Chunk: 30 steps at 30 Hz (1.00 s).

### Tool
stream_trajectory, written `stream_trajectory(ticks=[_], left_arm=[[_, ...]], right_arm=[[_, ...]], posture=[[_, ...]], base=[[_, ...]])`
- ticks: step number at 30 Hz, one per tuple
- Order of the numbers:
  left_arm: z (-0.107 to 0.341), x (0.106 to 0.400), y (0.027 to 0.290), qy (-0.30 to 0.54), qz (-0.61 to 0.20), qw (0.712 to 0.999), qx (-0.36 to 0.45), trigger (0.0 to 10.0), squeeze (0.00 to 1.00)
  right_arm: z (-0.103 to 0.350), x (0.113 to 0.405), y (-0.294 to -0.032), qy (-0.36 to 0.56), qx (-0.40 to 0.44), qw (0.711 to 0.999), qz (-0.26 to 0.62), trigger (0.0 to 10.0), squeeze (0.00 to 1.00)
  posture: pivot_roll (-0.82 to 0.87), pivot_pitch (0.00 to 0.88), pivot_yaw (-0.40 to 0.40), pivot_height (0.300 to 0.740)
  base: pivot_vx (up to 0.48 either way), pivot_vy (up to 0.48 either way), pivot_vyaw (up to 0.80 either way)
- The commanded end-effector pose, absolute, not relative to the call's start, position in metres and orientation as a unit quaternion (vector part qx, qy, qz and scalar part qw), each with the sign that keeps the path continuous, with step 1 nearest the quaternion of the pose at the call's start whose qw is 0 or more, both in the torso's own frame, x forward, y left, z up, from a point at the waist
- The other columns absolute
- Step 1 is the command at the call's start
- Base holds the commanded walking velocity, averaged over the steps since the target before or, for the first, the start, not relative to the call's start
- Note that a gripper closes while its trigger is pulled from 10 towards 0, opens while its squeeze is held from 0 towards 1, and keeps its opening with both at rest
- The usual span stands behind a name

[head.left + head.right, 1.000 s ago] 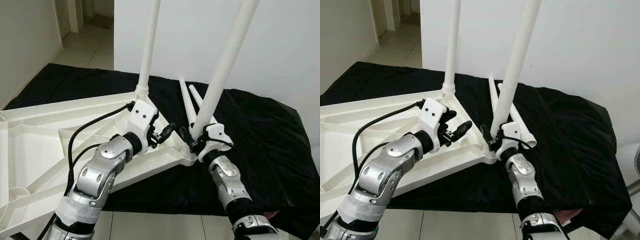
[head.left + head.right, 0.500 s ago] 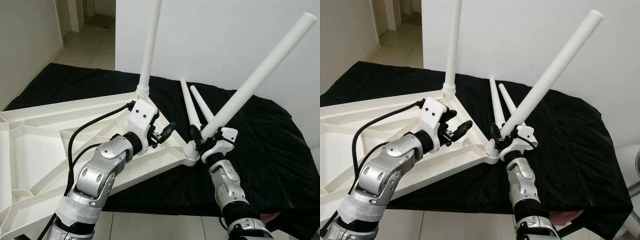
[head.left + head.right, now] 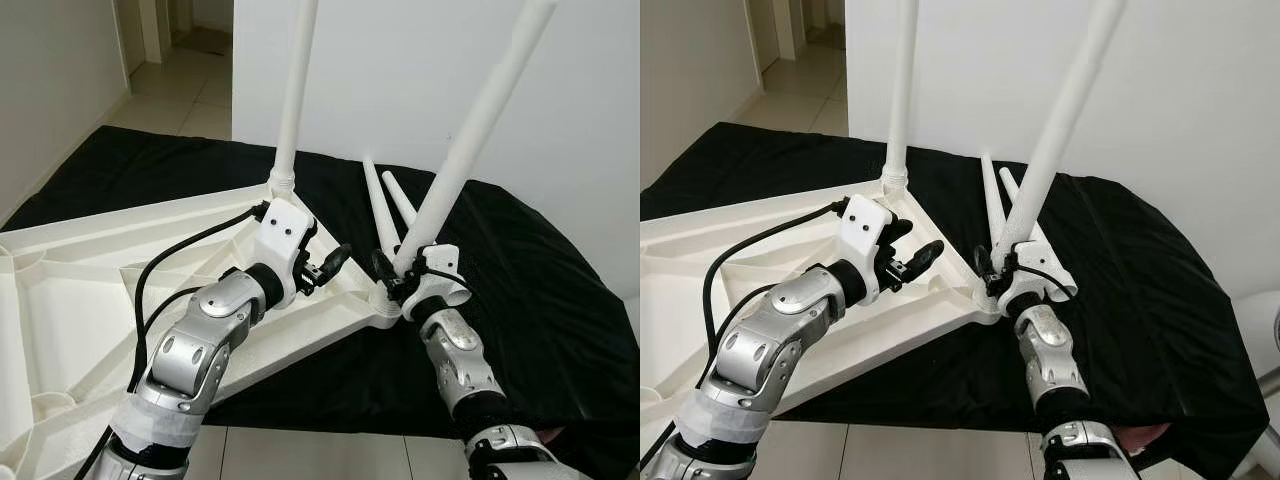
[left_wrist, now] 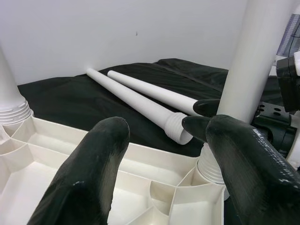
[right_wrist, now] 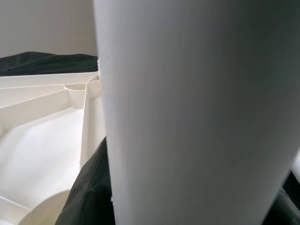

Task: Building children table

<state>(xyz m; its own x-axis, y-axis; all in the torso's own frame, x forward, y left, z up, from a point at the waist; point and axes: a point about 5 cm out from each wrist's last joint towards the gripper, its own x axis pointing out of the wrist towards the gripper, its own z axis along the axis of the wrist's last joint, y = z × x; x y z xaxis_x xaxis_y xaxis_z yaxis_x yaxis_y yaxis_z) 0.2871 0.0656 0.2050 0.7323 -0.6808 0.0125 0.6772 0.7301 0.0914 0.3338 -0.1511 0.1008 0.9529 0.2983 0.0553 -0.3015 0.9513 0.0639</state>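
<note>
- While the white tabletop (image 3: 90, 290) is lying upside down on the black cloth (image 3: 540, 270), my right gripper (image 3: 398, 283) is clamping its fingers on a white leg (image 3: 470, 150) at the corner socket, tilted.
- My left gripper (image 3: 322, 268) is hovering over the tabletop, fingers apart.
- Another leg (image 3: 296, 90) is standing upright in the far corner; two spare legs (image 4: 140, 96) are lying on the cloth.

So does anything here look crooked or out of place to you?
Yes. The leg that the right gripper holds at the tabletop corner leans off to one side, while the fitted leg at the far corner stands close to upright. Two spare legs lie loose on the black cloth.
</note>
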Motion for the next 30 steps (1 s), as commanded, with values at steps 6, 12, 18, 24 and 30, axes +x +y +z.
stream_trajectory(ticks=[6, 12, 18, 24, 30], left_arm=[[0.210, 0.286, 0.062, -0.030, -0.364, 0.930, 0.045, 10.0, 0.00], [0.209, 0.286, 0.062, -0.031, -0.366, 0.929, 0.046, 10.0, 0.00], [0.210, 0.287, 0.061, -0.031, -0.370, 0.928, 0.047, 10.0, 0.00], [0.210, 0.288, 0.060, -0.032, -0.370, 0.927, 0.047, 10.0, 0.00], [0.210, 0.288, 0.061, -0.034, -0.364, 0.930, 0.046, 10.0, 0.00]], right_arm=[[0.034, 0.303, -0.157, 0.141, 0.009, 0.976, 0.164, 10.0, 0.00], [0.028, 0.293, -0.150, 0.134, -0.006, 0.974, 0.183, 10.0, 0.00], [0.032, 0.299, -0.152, 0.143, -0.002, 0.973, 0.179, 10.0, 0.00], [0.035, 0.302, -0.154, 0.140, -0.010, 0.974, 0.179, 10.0, 0.00], [0.038, 0.303, -0.145, 0.121, -0.014, 0.980, 0.155, 10.0, 0.00]], posture=[[0.06, 0.000, -0.111, 0.740], [0.06, 0.000, -0.106, 0.740], [0.05, 0.000, -0.099, 0.740], [0.05, 0.000, -0.104, 0.740], [0.06, 0.000, -0.113, 0.740]], base=[[0.000, 0.000, 0.00], [0.000, 0.000, 0.00], [0.000, 0.000, 0.00], [0.000, 0.000, 0.00], [0.000, 0.000, 0.00]])
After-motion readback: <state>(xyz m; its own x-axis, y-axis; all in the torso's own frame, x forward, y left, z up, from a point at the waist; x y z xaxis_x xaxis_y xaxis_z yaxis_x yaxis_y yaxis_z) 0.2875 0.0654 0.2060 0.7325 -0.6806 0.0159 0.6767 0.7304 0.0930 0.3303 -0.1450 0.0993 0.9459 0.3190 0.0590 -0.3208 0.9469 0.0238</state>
